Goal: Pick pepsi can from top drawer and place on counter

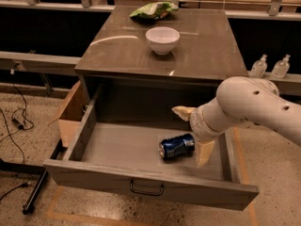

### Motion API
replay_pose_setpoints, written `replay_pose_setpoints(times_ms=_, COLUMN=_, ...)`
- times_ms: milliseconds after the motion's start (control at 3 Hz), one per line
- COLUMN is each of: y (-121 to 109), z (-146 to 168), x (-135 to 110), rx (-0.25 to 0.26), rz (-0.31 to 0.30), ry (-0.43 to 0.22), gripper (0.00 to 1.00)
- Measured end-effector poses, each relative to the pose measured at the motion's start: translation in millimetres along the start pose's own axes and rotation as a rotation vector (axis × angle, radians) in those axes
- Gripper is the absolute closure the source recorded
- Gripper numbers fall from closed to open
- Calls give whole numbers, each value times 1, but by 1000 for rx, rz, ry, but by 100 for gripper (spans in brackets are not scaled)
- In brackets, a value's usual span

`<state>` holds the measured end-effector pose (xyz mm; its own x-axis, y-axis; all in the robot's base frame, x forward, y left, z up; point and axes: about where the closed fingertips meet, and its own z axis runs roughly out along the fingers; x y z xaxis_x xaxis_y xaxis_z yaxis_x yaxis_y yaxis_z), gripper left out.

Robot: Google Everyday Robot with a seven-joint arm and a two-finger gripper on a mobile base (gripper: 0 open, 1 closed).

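Observation:
The pepsi can (pixel 176 146) lies on its side on the floor of the open top drawer (pixel 117 147), right of the middle, silver end facing front-left. My gripper (pixel 194 133) hangs over the drawer's right part, just right of the can. Its two pale fingers are spread apart, one behind the can (pixel 183 112) and one in front (pixel 204 152), and hold nothing. The counter (pixel 127 51) is the glossy cabinet top behind and above the drawer.
A white bowl (pixel 162 40) sits on the counter's front half and a green chip bag (pixel 153 11) at its back. The drawer front has a dark handle (pixel 146 189). A cardboard box (pixel 71 113) stands left of the cabinet. Two clear bottles (pixel 269 66) stand at right. Cables lie on the floor at left.

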<state>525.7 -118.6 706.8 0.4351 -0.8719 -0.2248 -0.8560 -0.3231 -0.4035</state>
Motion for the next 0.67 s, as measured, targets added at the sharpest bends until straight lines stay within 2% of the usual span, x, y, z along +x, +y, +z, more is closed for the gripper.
replay_pose_setpoints(times_ms=667, y=-10, z=35, x=-9, rx=-48, rz=-57, ry=-3, gripper=0)
